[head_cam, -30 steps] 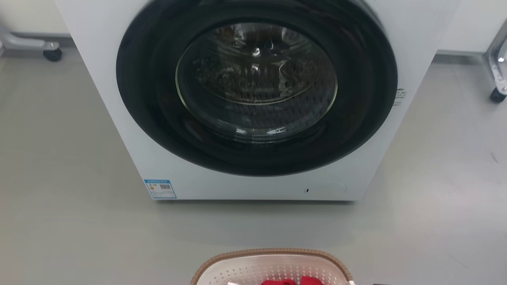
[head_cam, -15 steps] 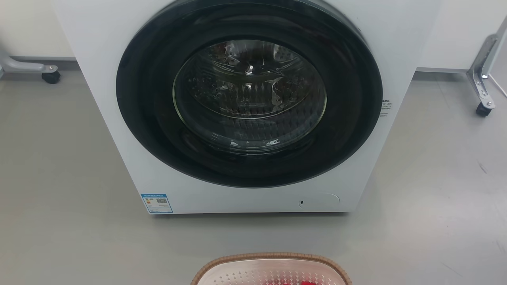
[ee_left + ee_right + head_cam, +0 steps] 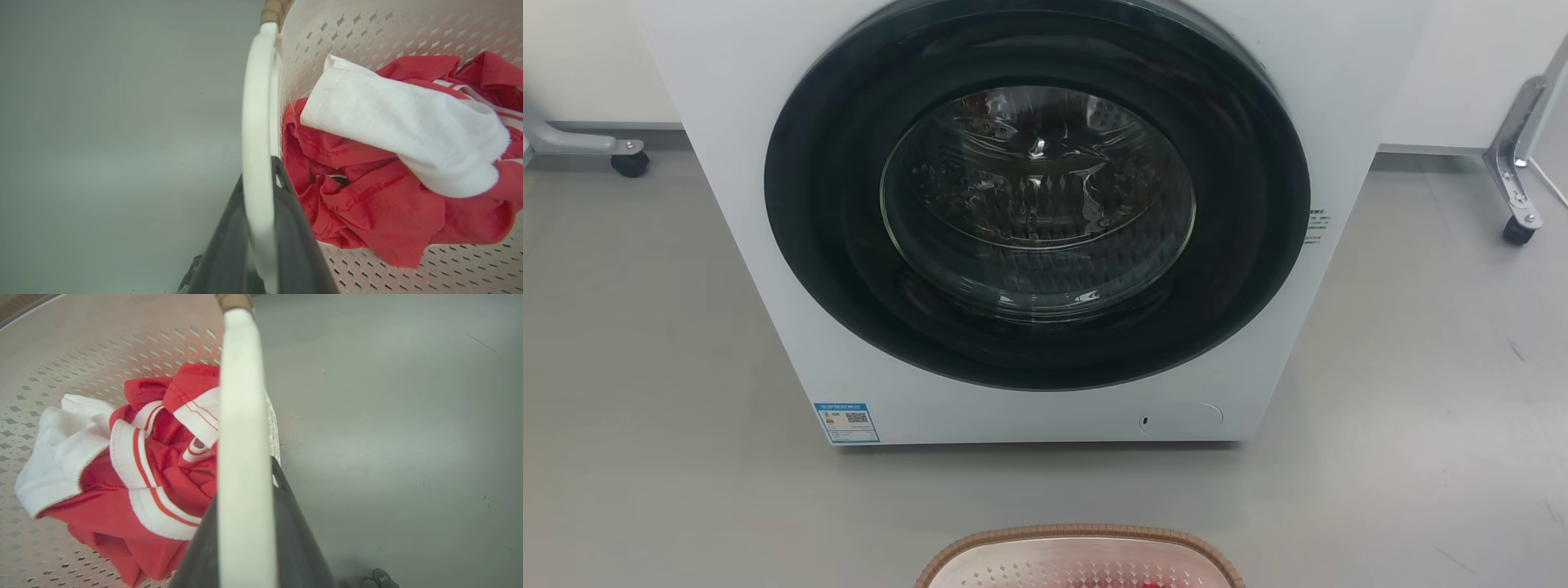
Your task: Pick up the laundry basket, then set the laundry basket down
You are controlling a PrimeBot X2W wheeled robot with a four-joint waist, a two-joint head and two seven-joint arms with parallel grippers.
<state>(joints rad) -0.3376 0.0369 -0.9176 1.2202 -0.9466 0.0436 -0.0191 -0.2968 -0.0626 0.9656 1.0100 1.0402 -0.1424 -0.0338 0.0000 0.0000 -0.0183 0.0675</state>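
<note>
**Basket clamped by both side handles, facing the washer**

The left gripper (image 3: pixel 260 179) is closed on the laundry basket (image 3: pixel 367 28). Its two dark fingers sit one on each side of the white side handle (image 3: pixel 257 102), which runs up and away from the wrist. The right gripper (image 3: pixel 245 482) mirrors this, clamped across the opposite handle (image 3: pixel 241 396). With one handle in each gripper the load hangs between the arms, so the basket should stay level and not tip toward either end.

Just inboard of the left gripper's inner finger, a crumpled red garment (image 3: pixel 367 216) lies on the perforated bottom. A white garment (image 3: pixel 408 126) is draped over it. The same heap lies inboard of the right gripper, its white ribbed, red-striped trim close against the handle. Outboard of each gripper there is bare grey floor (image 3: pixel 102 143).

Ahead of both grippers, the head view catches the basket's far end with its brown woven-look rim (image 3: pixel 1078 532). Beyond that, across a strip of floor, stands a white front-loading washing machine (image 3: pixel 1339 82), its round glass door (image 3: pixel 1037 196) facing the robot.

I cannot tell whether the basket's bottom rests on the floor or hangs clear of it. Setting it down would call for both arms to lower together before either grip lets go. The clothes lie low in the basket and look unlikely to spill.
</note>
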